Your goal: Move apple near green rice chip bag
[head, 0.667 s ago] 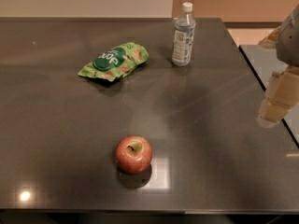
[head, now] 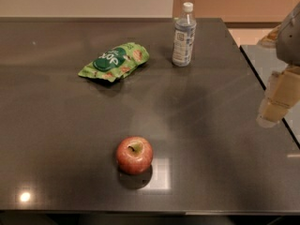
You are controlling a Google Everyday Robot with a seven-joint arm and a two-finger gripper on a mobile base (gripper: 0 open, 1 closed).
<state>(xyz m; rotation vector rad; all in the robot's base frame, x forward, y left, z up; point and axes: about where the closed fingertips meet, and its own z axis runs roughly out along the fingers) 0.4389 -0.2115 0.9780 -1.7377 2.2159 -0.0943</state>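
Note:
The apple (head: 134, 154) is small, round and red with a yellowish patch around its stem, and it rests on the dark table near the front centre. The green rice chip bag (head: 115, 61) lies flat at the back left, well away from the apple. My gripper (head: 277, 100) hangs at the right edge of the view above the table's right side, far to the right of the apple and holding nothing that I can see.
A clear plastic water bottle (head: 183, 34) with a white cap stands upright at the back, right of the bag. The dark table (head: 61, 139) ends at its right edge near my gripper, where a second surface (head: 262, 62) adjoins it.

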